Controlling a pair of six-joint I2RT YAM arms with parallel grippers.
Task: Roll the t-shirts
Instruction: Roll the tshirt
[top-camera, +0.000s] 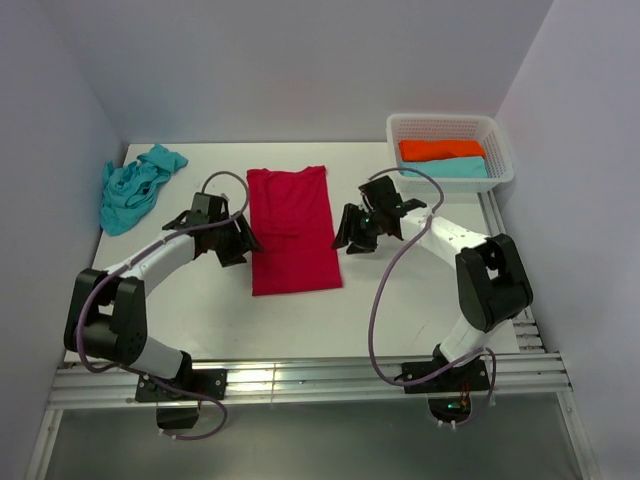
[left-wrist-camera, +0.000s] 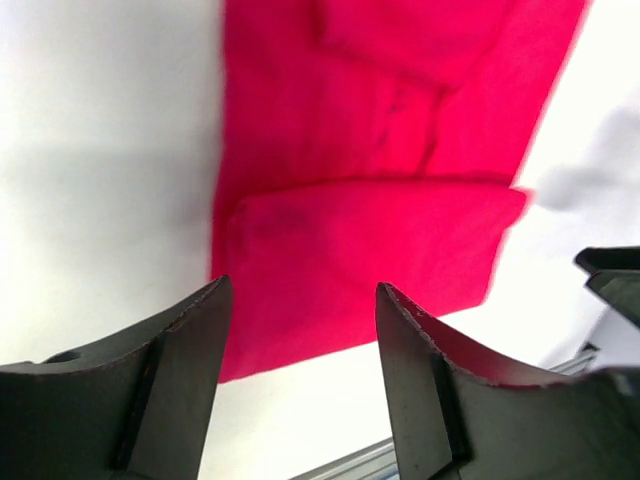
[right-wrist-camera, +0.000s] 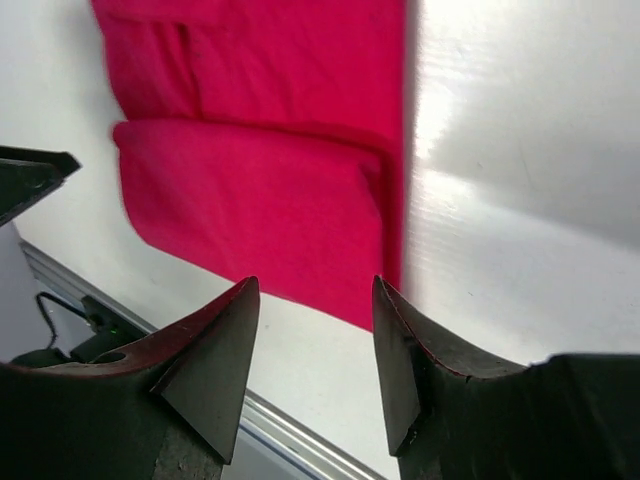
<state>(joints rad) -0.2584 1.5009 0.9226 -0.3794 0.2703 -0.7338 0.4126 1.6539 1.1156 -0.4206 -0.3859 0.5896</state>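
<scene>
A crimson-red t-shirt (top-camera: 291, 228) lies flat, folded into a long strip, at the table's middle. It also shows in the left wrist view (left-wrist-camera: 370, 190) and the right wrist view (right-wrist-camera: 260, 170). My left gripper (top-camera: 243, 245) is open and empty just left of the strip; the wrist view (left-wrist-camera: 303, 300) shows bare table and the near hem between its fingers. My right gripper (top-camera: 347, 231) is open and empty just right of the strip, as the right wrist view (right-wrist-camera: 315, 295) shows. A crumpled turquoise t-shirt (top-camera: 135, 186) lies at the far left.
A white perforated basket (top-camera: 497, 140) at the far right corner holds a folded orange tee (top-camera: 440, 149) and a turquoise tee (top-camera: 462, 168). Aluminium rails (top-camera: 300, 375) run along the near table edge. White walls close in the left, back and right.
</scene>
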